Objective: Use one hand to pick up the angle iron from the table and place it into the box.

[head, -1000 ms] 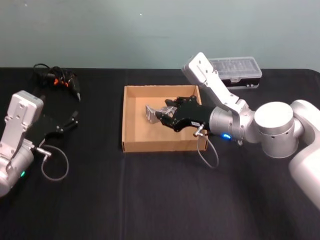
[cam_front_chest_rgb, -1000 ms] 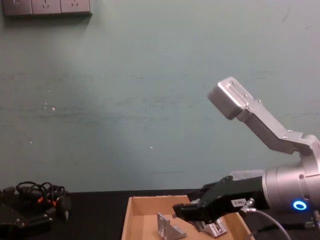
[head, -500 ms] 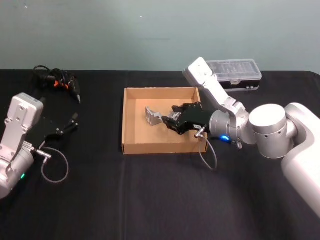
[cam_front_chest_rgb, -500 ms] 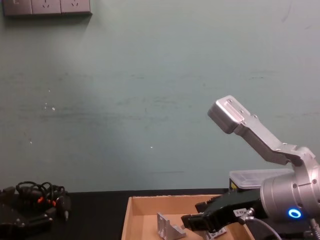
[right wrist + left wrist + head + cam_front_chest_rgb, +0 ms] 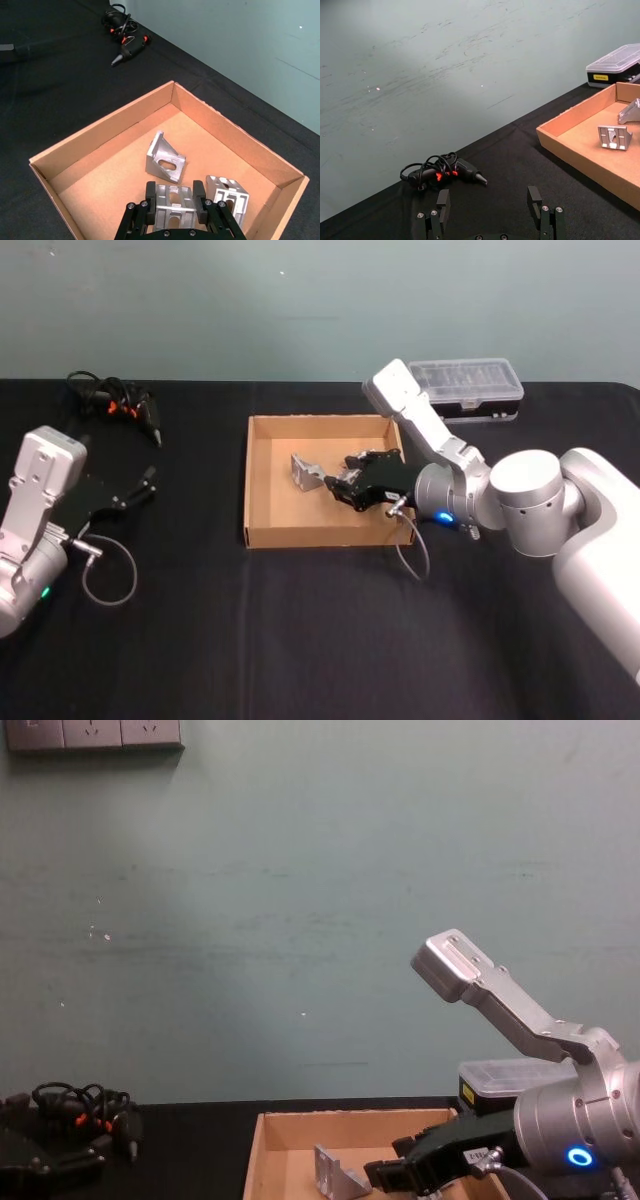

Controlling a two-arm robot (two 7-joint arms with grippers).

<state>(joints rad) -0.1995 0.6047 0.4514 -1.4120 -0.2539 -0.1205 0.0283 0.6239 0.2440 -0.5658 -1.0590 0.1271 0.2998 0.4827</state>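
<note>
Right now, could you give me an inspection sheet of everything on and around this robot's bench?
Surface: black table.
Job's things: tan box holds two loose angle irons; a third angle iron sits between the right gripper's fingers above the box floor.
Clutter: black device with orange marks far left; clear-lidded plastic case behind the box.
Grippers: right gripper shut on the third angle iron; left gripper open, parked left.
Cables: grey loops at both wrists; black cable coiled on the device.
Surroundings: teal wall, wall sockets.
</note>
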